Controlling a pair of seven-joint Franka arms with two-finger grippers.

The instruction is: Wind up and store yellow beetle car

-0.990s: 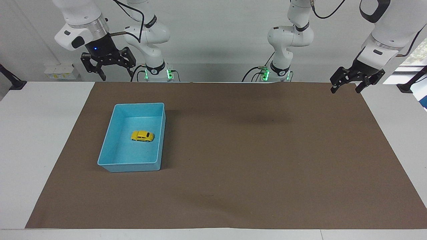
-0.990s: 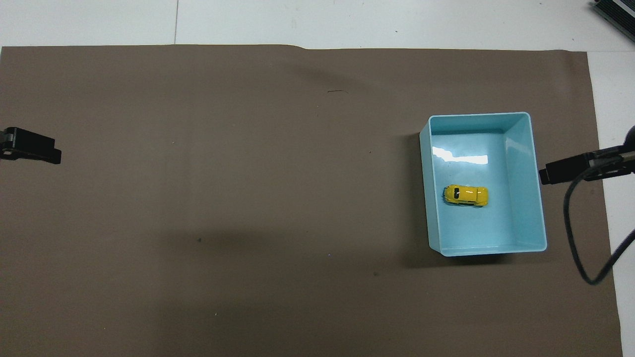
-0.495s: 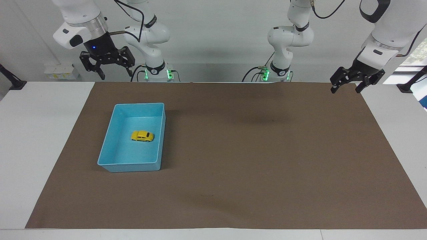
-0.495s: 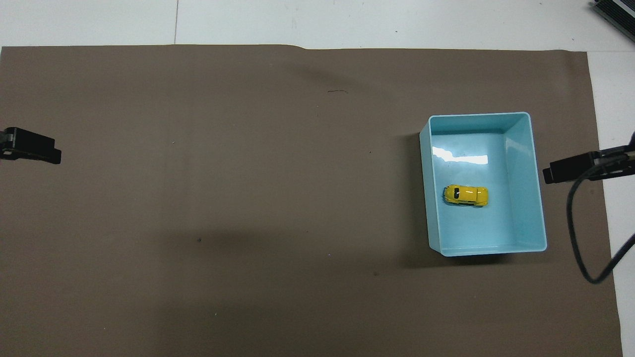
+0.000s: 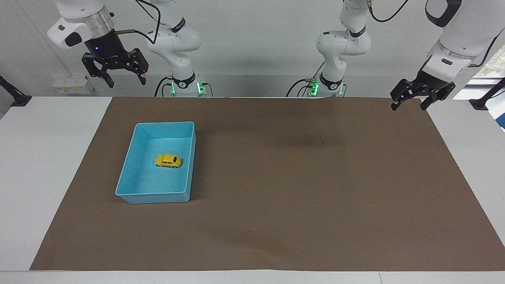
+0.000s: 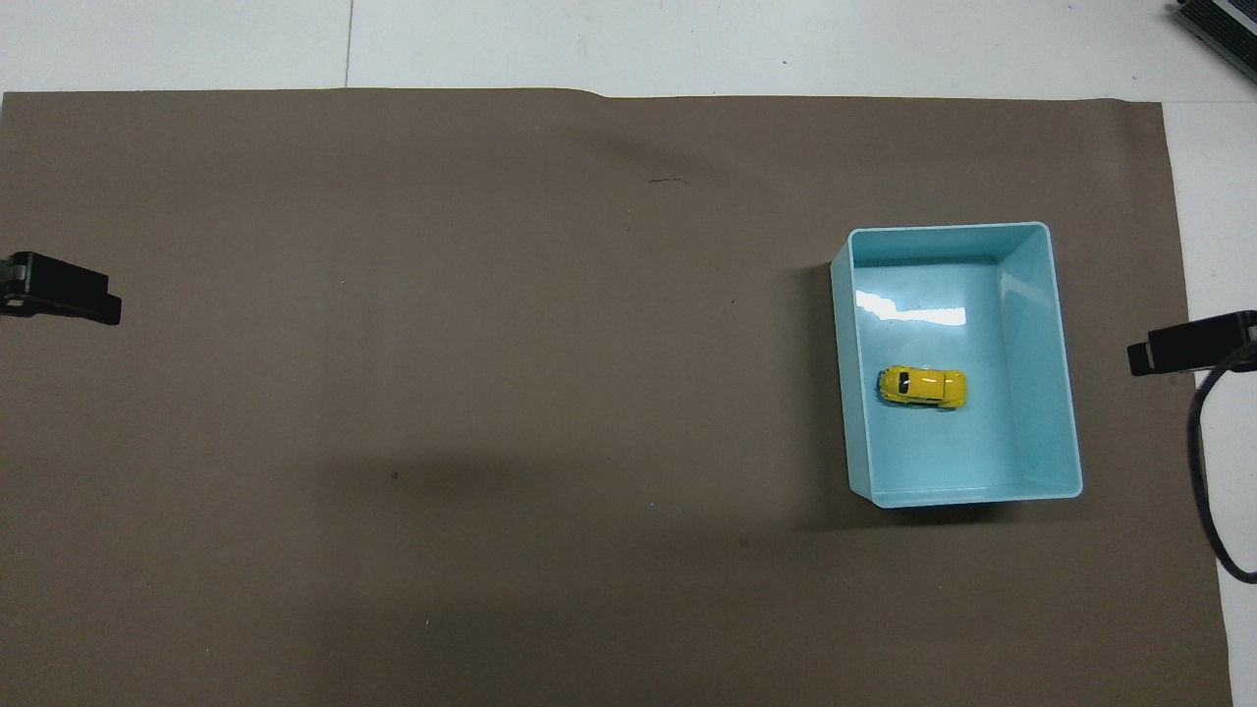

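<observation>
The yellow beetle car (image 5: 168, 161) (image 6: 922, 386) rests on the floor of the light blue tray (image 5: 130, 193) (image 6: 1067, 412), toward the right arm's end of the table. My right gripper (image 5: 115, 76) hangs open and empty, high over the right arm's end of the table, well clear of the tray. In the overhead view only one of its fingertips (image 6: 1188, 343) shows. My left gripper (image 5: 410, 101) waits open and empty, raised over the middle of the mat's side at the left arm's end. Of it too, the overhead view catches just one of the fingertips (image 6: 64, 290).
A brown mat (image 5: 300, 189) (image 6: 471, 393) covers most of the white table (image 5: 35, 165). A black cable (image 6: 1203, 471) loops down at the right arm's end beside the tray. A white box (image 5: 71, 85) sits at the table's edge by the right arm.
My right gripper has risen and drawn away from the tray toward the right arm's end of the table. The car, the tray and the left arm have stayed put.
</observation>
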